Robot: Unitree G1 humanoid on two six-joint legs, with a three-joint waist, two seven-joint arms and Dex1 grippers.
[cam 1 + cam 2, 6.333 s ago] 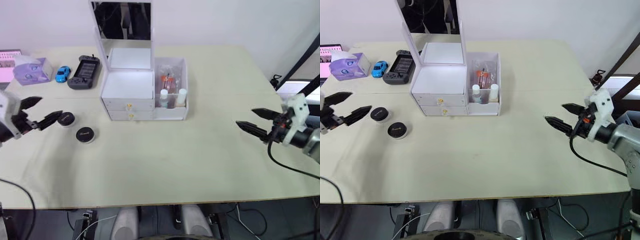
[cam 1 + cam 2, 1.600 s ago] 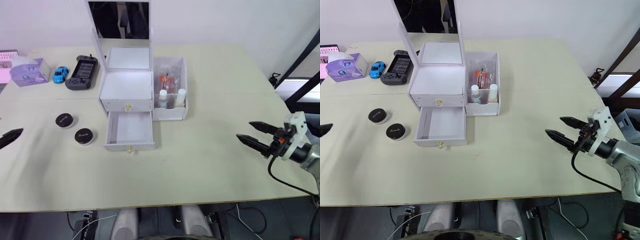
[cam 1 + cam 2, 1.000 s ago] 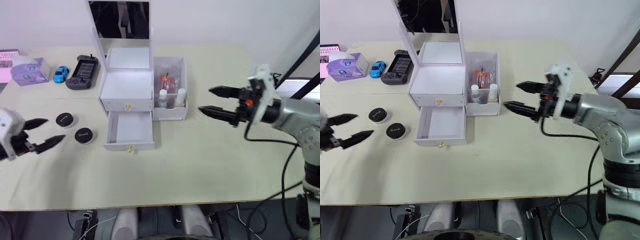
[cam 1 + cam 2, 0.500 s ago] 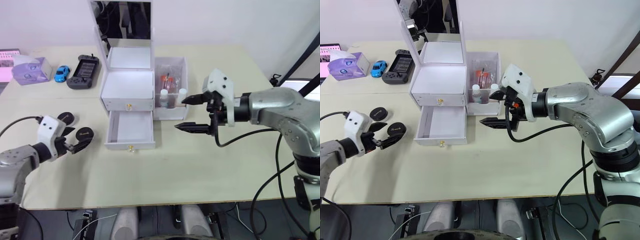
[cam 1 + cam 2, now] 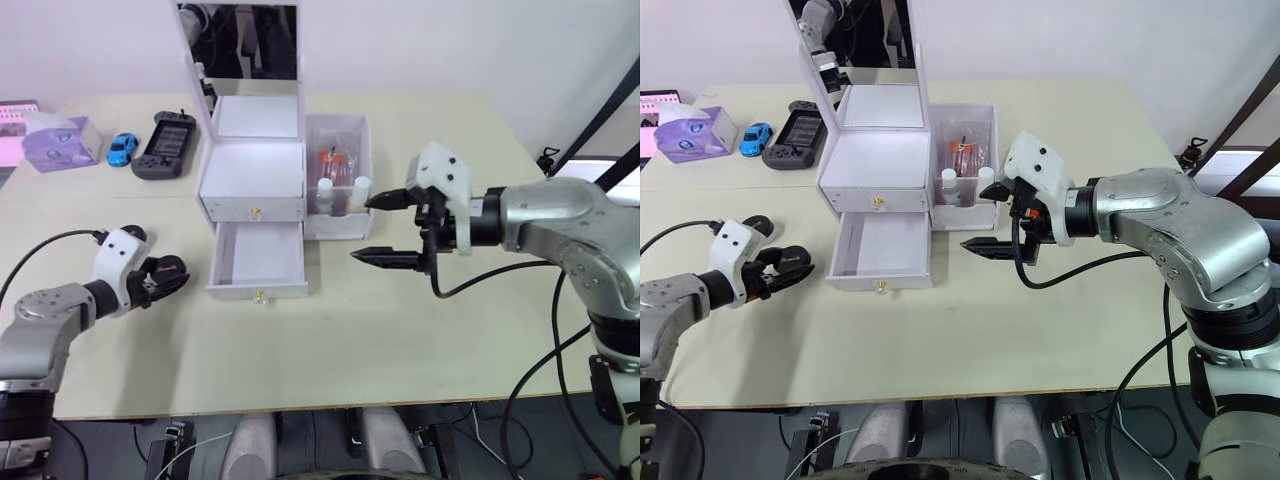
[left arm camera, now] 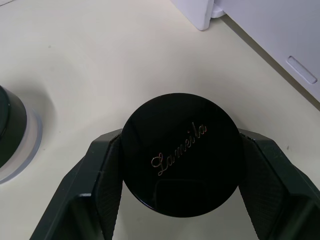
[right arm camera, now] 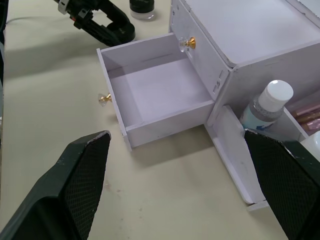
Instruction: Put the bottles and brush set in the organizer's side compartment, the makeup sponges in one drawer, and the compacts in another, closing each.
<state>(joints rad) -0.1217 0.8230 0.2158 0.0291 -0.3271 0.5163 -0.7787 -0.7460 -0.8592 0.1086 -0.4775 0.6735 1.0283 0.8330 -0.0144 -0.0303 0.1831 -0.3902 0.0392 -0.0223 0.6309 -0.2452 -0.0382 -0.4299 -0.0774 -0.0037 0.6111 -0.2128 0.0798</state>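
Observation:
The white organizer (image 5: 254, 168) stands at the table's middle back, its lower drawer (image 5: 258, 262) pulled out and bare inside, its upper drawer shut. Two bottles (image 5: 327, 196) and a clear packet (image 5: 336, 160), probably the brush set, stand in the side compartment (image 5: 368, 150). My left gripper (image 6: 182, 155) is shut on a black compact (image 6: 182, 152) that rests on the table left of the drawer. A second compact (image 7: 141, 7) sits just beyond it. My right gripper (image 5: 365, 230) hangs open right of the drawer, in front of the side compartment. The makeup sponges are out of view.
The organizer's mirror lid (image 5: 248, 45) stands upright. At the back left lie a handheld game console (image 5: 165, 145), a blue toy car (image 5: 125, 148) and a purple tissue pack (image 5: 55, 138). The bare tabletop (image 5: 330, 330) runs forward to the near edge.
My left gripper has moved in and closed its fingers on the nearer compact. The right gripper has moved inward over the table and a little up, still open.

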